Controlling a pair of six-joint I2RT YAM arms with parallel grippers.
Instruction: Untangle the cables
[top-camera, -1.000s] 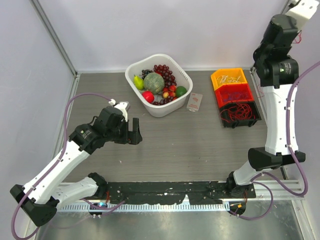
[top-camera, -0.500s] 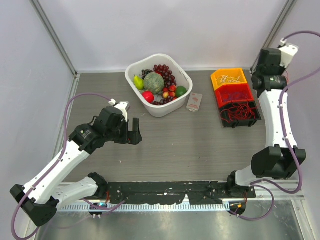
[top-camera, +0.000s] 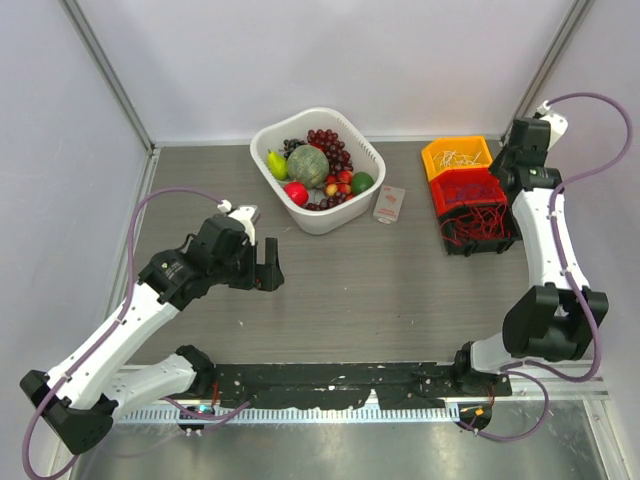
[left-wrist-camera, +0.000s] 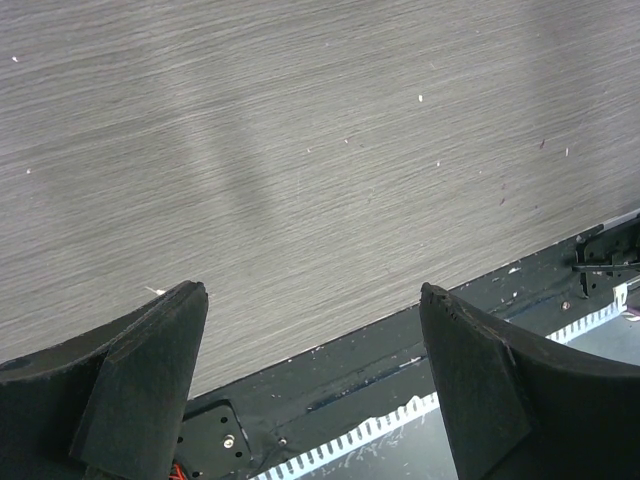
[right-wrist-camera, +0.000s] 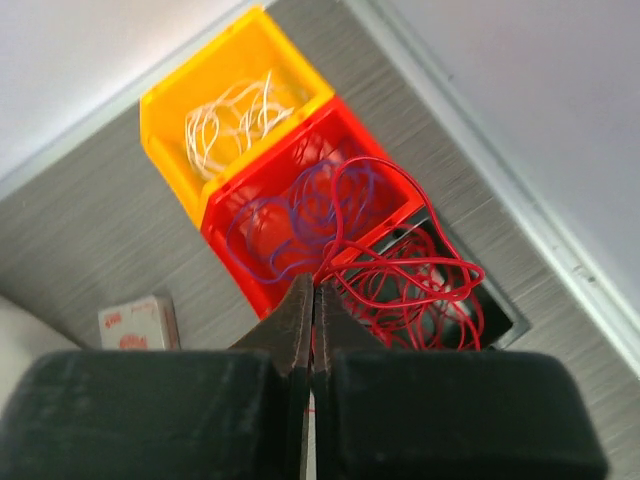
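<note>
Your left arm (top-camera: 120, 330) reached in from the near-left corner, elbow bent, forearm angled inward | your left gripper (left-wrist-camera: 310, 300) pointed down and toward the near edge, jaws spread wide | your right arm (top-camera: 545, 240) stretched far along the right side, wrist tipped down | your right gripper (right-wrist-camera: 312, 300) had its fingers pressed flat together.

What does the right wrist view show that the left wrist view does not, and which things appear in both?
Only right wrist: white cables in a yellow bin, purple-blue cables in a red bin, red cables mostly in a black bin, a small box, jaws shut. Only left wrist: the dark base rail, jaws wide open. Both: the grey table.
</note>
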